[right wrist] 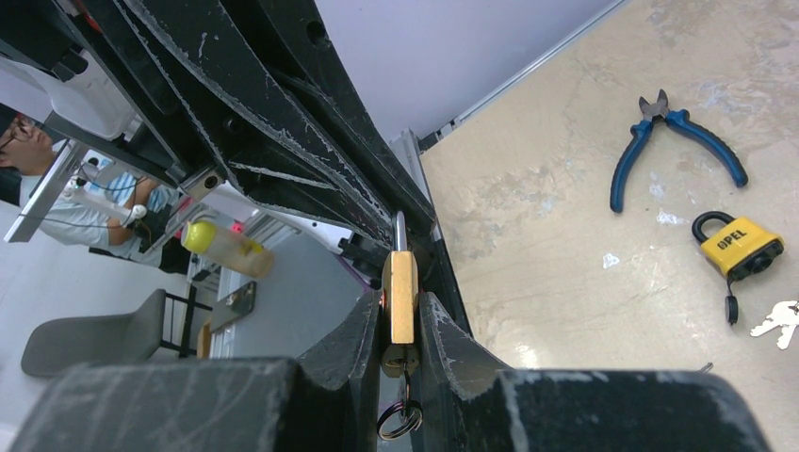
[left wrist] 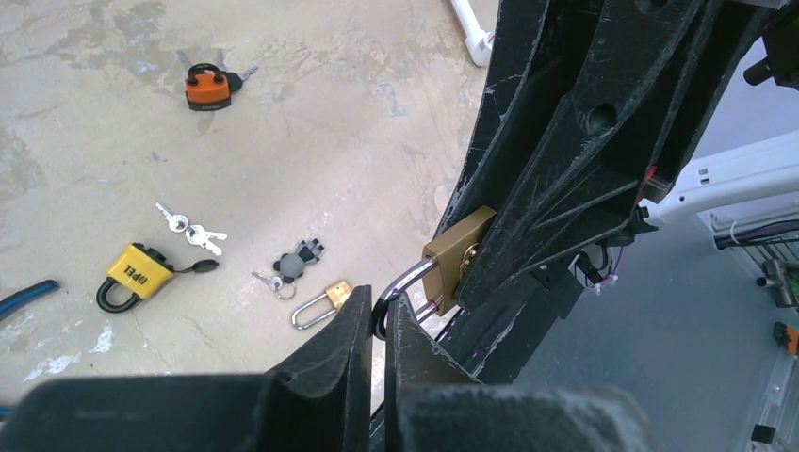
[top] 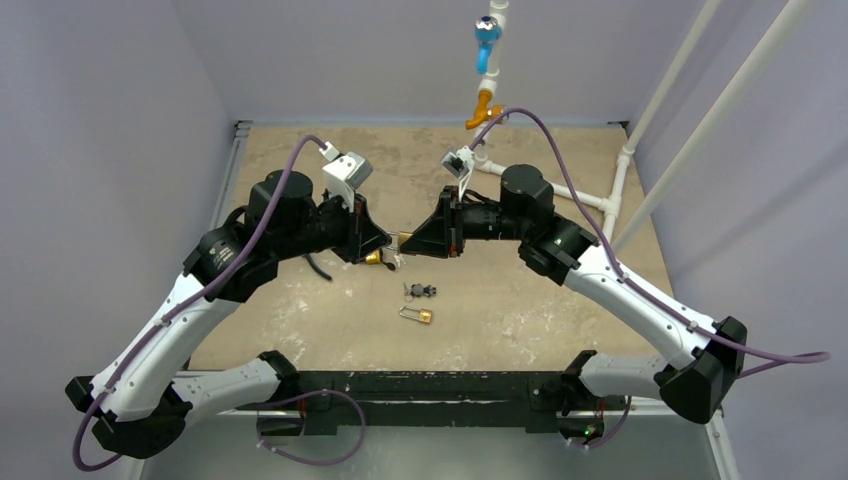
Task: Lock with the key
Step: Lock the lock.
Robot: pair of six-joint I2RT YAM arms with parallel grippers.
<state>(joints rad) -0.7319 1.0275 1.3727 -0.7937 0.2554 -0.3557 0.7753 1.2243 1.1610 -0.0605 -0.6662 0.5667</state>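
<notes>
A brass padlock (right wrist: 399, 273) hangs in the air between my two grippers above the table's middle. My right gripper (right wrist: 400, 295) is shut on the padlock's body, which also shows in the top view (top: 403, 238). A key (right wrist: 404, 371) sits in the keyhole at the body's end, with its ring (right wrist: 400, 420) dangling between my fingers. My left gripper (left wrist: 382, 294) is shut on the steel shackle (left wrist: 399, 285) of the same padlock (left wrist: 450, 259). In the top view the left gripper (top: 385, 250) and right gripper (top: 412, 240) meet tip to tip.
On the table lie a small brass padlock (left wrist: 320, 303), a grey-fobbed key (left wrist: 294, 266), a yellow padlock (left wrist: 137, 273), loose keys (left wrist: 190, 229), an orange padlock (left wrist: 207, 89) and blue pliers (right wrist: 674, 132). A white pipe frame with a blue valve (top: 487, 40) stands at the back right.
</notes>
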